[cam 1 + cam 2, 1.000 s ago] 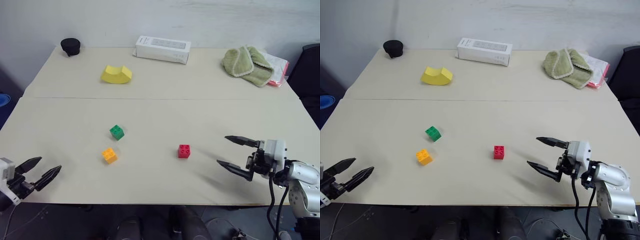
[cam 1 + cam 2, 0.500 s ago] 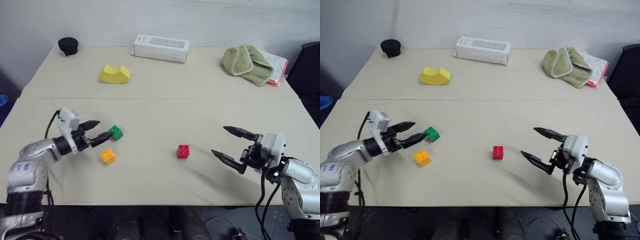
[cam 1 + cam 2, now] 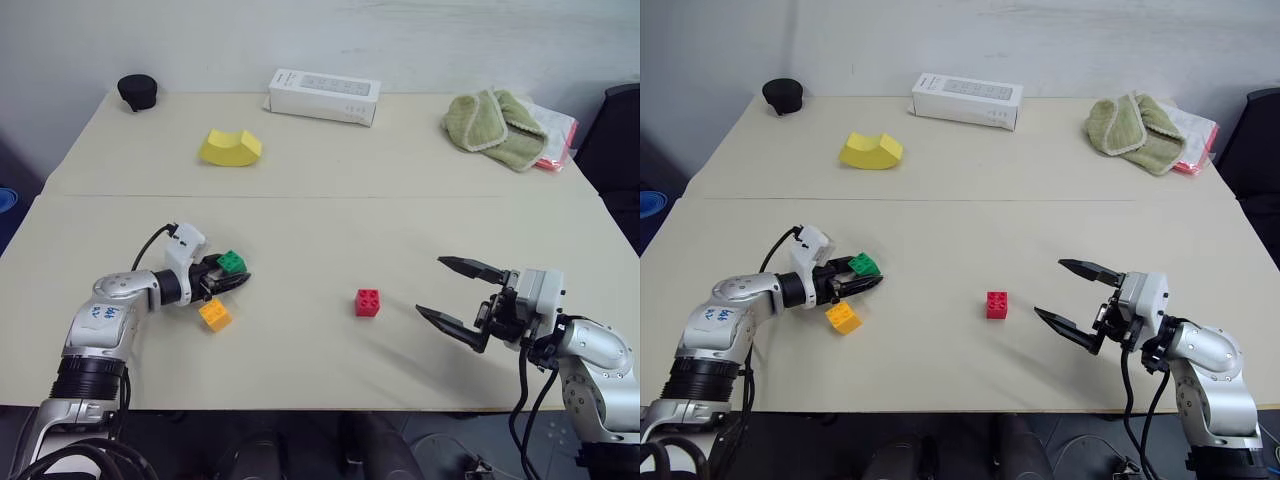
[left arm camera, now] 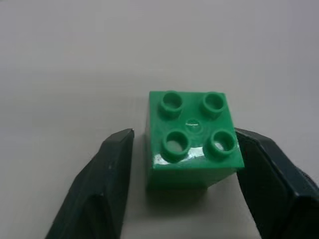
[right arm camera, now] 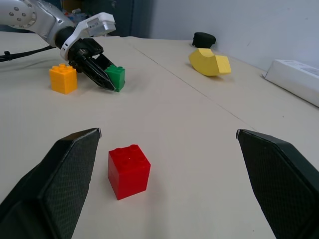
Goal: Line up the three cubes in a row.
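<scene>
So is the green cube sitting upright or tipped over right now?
Upright. The green cube rests flat on the table with its four studs facing up, between the left hand's two fingers.

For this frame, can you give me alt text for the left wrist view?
A green cube, four studs up, sits on the pale table between the two black fingers of the left gripper, one finger touching its side and the other just short of it.
</scene>
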Robot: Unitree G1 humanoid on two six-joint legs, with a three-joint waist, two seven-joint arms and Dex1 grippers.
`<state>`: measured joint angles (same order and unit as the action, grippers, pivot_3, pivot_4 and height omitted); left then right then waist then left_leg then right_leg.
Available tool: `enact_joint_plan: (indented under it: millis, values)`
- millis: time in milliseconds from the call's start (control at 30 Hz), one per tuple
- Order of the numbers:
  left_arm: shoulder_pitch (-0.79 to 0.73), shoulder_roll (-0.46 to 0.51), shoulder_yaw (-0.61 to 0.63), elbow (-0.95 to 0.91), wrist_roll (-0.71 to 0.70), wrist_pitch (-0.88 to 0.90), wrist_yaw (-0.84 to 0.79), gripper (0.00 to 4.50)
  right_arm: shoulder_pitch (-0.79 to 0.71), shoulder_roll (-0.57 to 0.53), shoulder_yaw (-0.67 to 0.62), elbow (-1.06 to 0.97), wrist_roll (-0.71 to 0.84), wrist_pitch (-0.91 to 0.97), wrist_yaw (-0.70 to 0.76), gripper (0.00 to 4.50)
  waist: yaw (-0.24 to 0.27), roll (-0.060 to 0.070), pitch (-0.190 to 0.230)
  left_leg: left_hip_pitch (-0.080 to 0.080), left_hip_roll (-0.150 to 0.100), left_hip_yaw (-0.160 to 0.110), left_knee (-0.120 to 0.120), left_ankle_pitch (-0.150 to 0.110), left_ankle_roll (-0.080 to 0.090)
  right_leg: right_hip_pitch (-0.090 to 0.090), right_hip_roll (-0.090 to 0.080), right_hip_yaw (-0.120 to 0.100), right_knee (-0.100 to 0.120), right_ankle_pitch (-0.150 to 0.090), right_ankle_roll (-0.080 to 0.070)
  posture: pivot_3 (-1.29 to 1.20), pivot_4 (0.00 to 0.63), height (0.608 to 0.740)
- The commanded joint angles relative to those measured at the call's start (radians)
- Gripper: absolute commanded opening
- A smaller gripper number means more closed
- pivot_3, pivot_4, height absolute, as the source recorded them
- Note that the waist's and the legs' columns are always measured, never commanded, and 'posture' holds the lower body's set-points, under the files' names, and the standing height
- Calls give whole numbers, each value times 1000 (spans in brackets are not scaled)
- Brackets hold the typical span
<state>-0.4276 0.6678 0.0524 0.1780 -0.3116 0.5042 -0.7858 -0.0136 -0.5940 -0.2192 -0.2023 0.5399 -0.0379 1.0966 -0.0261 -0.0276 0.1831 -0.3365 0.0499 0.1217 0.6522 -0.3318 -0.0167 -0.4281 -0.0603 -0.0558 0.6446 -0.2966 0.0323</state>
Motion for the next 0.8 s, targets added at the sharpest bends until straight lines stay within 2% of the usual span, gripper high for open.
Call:
enact_joint_plan:
  millis: [33, 67, 233, 333, 400, 500, 600, 700, 800]
  values:
    - [-22, 10, 41, -31, -17, -22, -14, 1781, -3, -20, -11, -29, 16, -4, 11, 4500, 1, 0, 0, 0, 0, 0, 0, 0, 0, 0, 0, 0, 0, 0, 0, 0, 150, 740]
    - [-19, 14, 40, -48, -26, -25, -34, 1499, -3, -20, -10, -28, 15, -5, 13, 4500, 1, 0, 0, 0, 0, 0, 0, 0, 0, 0, 0, 0, 0, 0, 0, 0, 150, 740]
    - [-36, 48, -5, -181, -81, -76, -231, 1510, 2, -24, -18, -17, 14, -9, 25, 4500, 1, 0, 0, -1, 0, 0, 0, 0, 0, 0, 0, 0, 0, 0, 0, 0, 150, 740]
    - [-92, 52, -90, -246, -74, -54, -309, 1510, 3, -35, -25, -6, 15, -10, 36, 4500, 3, 0, 0, -1, 0, 0, 1, 0, 0, 0, 0, 0, 0, 0, 0, 0, 150, 740]
    - [-140, 50, -200, -288, -43, -16, -366, 1510, 2, -47, -31, 0, 19, -7, 45, 4500, 6, 0, 0, 0, -1, 0, 1, 0, 0, 1, 0, 0, 0, 0, 0, 0, 150, 740]
    - [-194, -14, -328, -289, 40, 23, -316, 1510, 13, -74, -37, -16, 40, 30, 61, 4500, 15, 0, 0, -1, -2, 0, 2, 0, 0, 1, 0, 1, 0, 0, 1, 0, 150, 740]
    - [-197, -63, -410, -257, 118, -28, -293, 1510, 64, -99, -46, -65, 66, 45, 93, 4500, 18, 0, 0, -1, -1, 1, 4, 0, 1, 1, 2, 3, 0, 0, 2, 0, 150, 740]
    - [-198, -94, -446, -209, 164, -70, -283, 1510, 140, -123, -70, -95, 76, 37, 128, 4500, 23, -1, 0, -1, 0, 1, 4, 0, 0, 0, 3, 3, 0, 0, 2, 0, 150, 740]
    - [-189, -101, -452, -184, 193, -90, -271, 1510, 146, -125, -93, -85, 71, 25, 113, 4500, 20, -1, 1, -1, 0, 1, 6, 0, 1, 0, 3, 4, 1, 0, 2, 0, 150, 740]
